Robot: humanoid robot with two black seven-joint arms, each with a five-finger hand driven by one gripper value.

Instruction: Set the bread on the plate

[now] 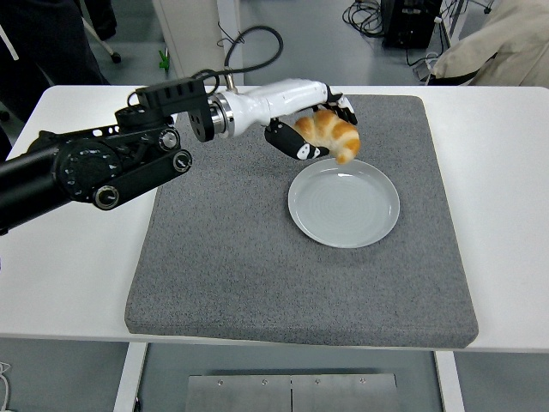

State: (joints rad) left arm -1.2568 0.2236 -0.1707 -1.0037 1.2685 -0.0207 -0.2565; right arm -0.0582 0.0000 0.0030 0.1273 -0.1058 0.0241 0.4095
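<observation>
Reaching rightward over the grey textured mat [257,257], the left hand [313,129] grips the golden crescent-shaped bread [330,133], held above the far rim of the round, glossy plate [343,202].

The white bench [77,266] carries a large grey mat [223,257], which covers most of its middle. On the mat's right half sits a pale plate [343,202].
</observation>
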